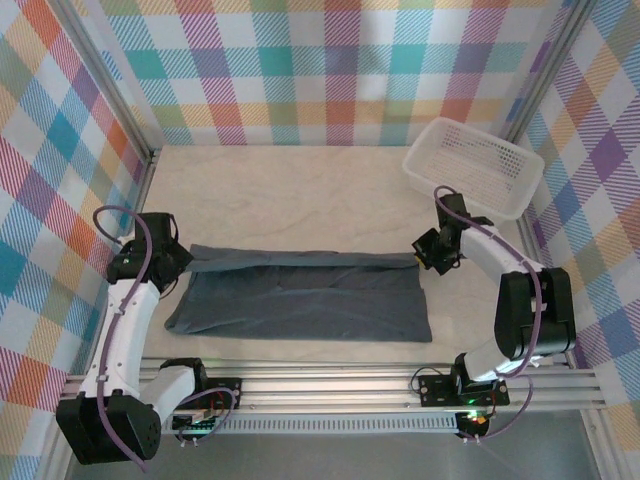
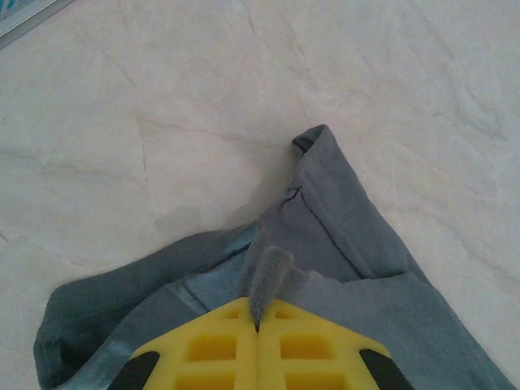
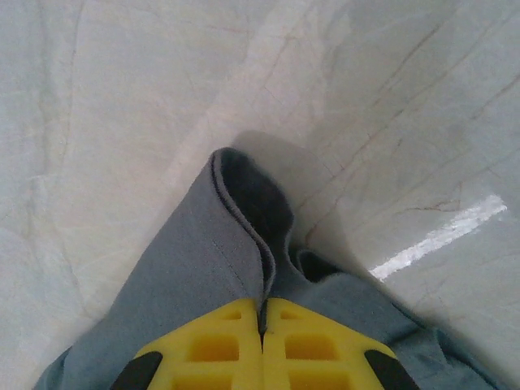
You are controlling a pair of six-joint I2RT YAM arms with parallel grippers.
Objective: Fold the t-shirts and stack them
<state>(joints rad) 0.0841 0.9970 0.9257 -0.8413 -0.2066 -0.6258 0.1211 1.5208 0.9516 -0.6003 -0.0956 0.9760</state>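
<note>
Yellow waffle-moulded fingers (image 2: 213, 348) of my left gripper (image 2: 258, 323) and right gripper (image 3: 262, 313) each clamp a soft fold of the thin charcoal t-shirt (image 1: 310, 300), stretched flat between them.

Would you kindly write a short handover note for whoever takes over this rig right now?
Grippers: left gripper is shut on the far-left edge of the t-shirt; right gripper is shut on its far-right edge.
Things: the t-shirt lies as a long band on the table, with its far edge stretched between the grippers. The basket sits at the far right.
Done: both ends are gripped, and the t-shirt seems partly folded lengthwise.
Left: finish the fold, then stack.
</note>
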